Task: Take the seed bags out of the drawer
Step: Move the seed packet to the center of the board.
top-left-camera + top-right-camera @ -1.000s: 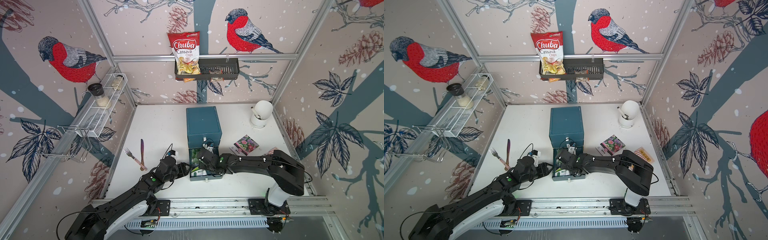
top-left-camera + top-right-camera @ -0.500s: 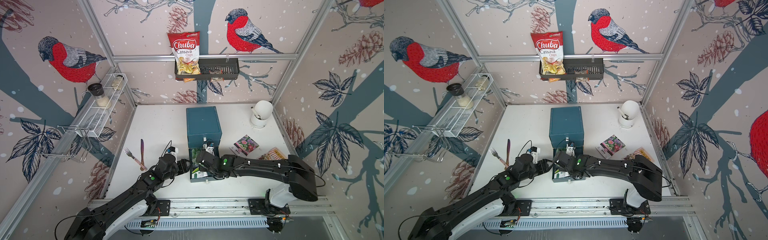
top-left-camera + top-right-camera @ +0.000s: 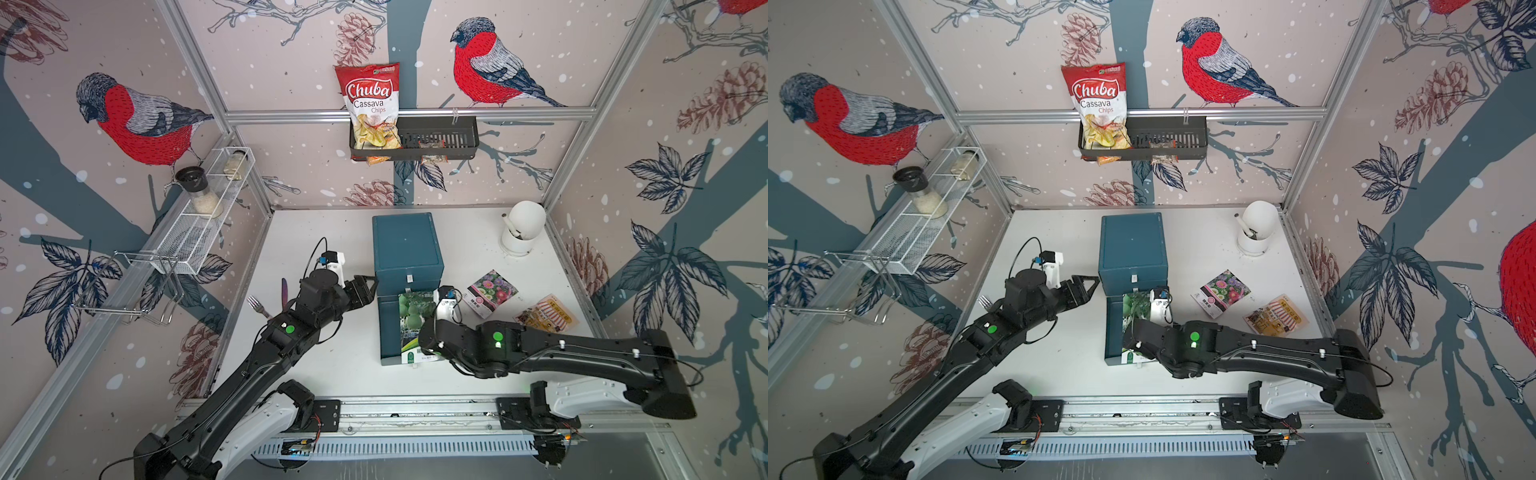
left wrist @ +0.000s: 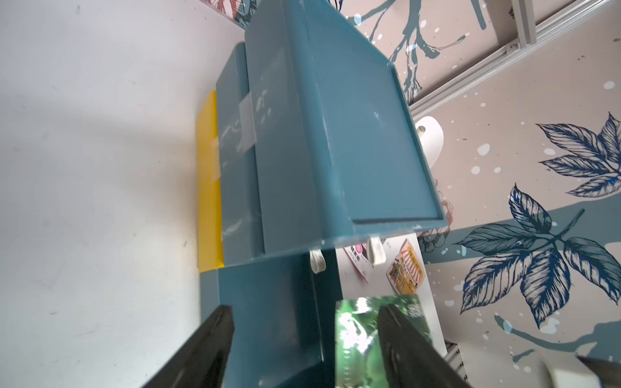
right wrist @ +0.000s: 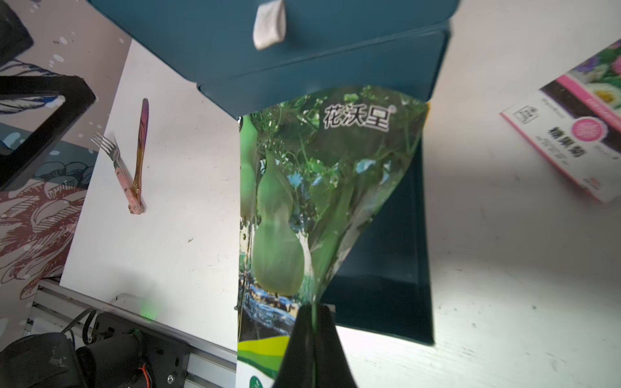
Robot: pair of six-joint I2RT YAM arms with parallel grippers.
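**Supervisor:** Report the green seed bag.

**Operator:** I see the green seed bag (image 5: 302, 201) pinched at its side edge by the right gripper (image 5: 312, 310), fingers clenched on the foil. From the fingertips the bag fans away, creased, toward the cabinet (image 3: 407, 245). It hangs over the open drawer (image 5: 386, 268). The end nearest the fingers overhangs the drawer's front wall.

**Supervisor:** The other two bags?

**Operator:** Both lie flat on the table (image 3: 349, 365), outside the drawer, on the far side of the right gripper from the left arm. The flower seed bag (image 3: 492, 289) is nearer and the striped seed bag (image 3: 544, 313) lies beyond it, apart.

**Supervisor:** Left side?

**Operator:** The left gripper (image 3: 365, 286) stands released, fingers spread, nothing between them. Its tips are just beside the cabinet's front corner; I cannot confirm contact. A fork (image 3: 255, 303) and a knife (image 3: 284, 289) lie behind it, beside the left arm.
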